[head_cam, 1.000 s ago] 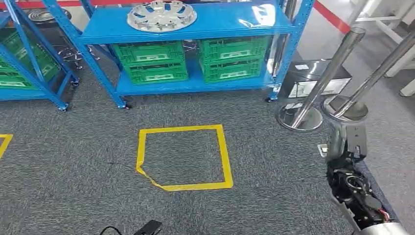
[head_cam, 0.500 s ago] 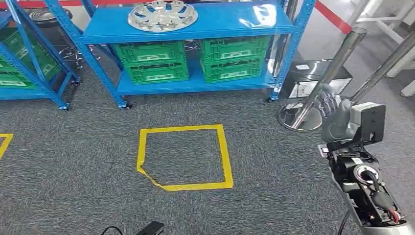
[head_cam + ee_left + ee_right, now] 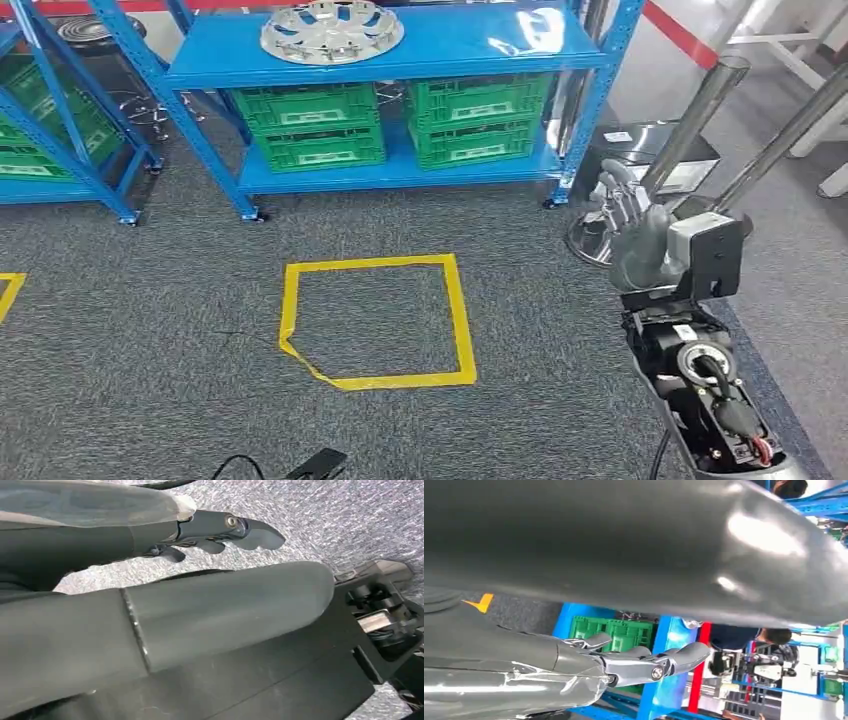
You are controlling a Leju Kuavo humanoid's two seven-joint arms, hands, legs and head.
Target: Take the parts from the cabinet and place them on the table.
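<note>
1. The right hand (image 3: 632, 225) is raised in front of the robot at the right side of the head view, over the grey carpet (image 3: 150, 340), with its fingers (image 3: 612, 190) apart and lightly curved, holding nothing.
2. In the right wrist view the same hand's fingers (image 3: 639, 662) stretch out side by side toward the blue cabinet (image 3: 669, 645), and nothing lies between them and the thick thumb.
3. The left hand (image 3: 165, 605) hangs over the carpet (image 3: 350, 520) in its own wrist view; its dark fingers (image 3: 235, 527) reach out apart from the thumb, with nothing in them.
4. The part to fetch, a silver hubcap (image 3: 332, 30), lies flat on the cabinet's (image 3: 480, 45) top shelf, toward the left end of that shelf and well apart from both hands.
5. On the shelf below stand two stacks of two green crates (image 3: 308, 125), side by side; the left one sits under the hubcap.
6. A square of yellow tape (image 3: 375, 320) is stuck on the carpet in front of the cabinet.
7. Two shiny metal posts (image 3: 690, 130) with round bases stand right of the cabinet, just beyond the right hand.
8. A second blue rack (image 3: 60, 120) with green crates stands at the left edge.
</note>
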